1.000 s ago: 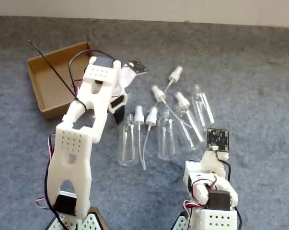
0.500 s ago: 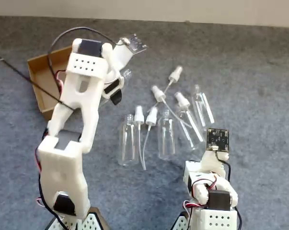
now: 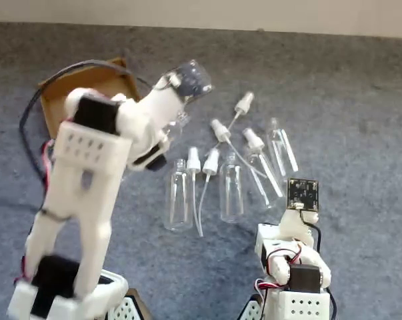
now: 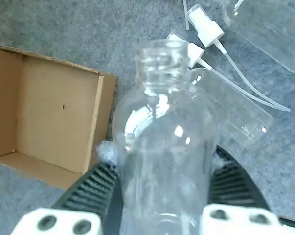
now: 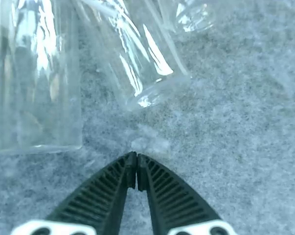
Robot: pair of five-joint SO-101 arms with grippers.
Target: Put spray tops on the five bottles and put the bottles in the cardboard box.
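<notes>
1. Plainly, the left gripper [image 4: 162, 164] is clamped around the body of a clear bottle [image 4: 162, 122], raised above the carpet [image 3: 361, 100] with a jaw on either side.
2. That held bottle's long axis runs crosswise through the jaws. Its bare, uncapped neck points out to one side.
3. Five spray tops [image 3: 222, 129] lie loose around the carpet's middle, dip tubes trailing, among four lying bottles [image 3: 179, 193]. From the held bottle they lie toward the carpet's right edge.
4. The cardboard box [image 3: 111, 77] sits open near the far left corner, just beside the raised left arm and on the opposite side from the tops.
5. The right gripper [image 5: 136, 169] is pinched closed on nothing, low by the near edge, just short of the bases of two lying bottles.
6. Judging by this, capping comes before boxing. The right arm is the free one, and the tops lie beyond the bottles in front of it, so it must reach over them.
</notes>
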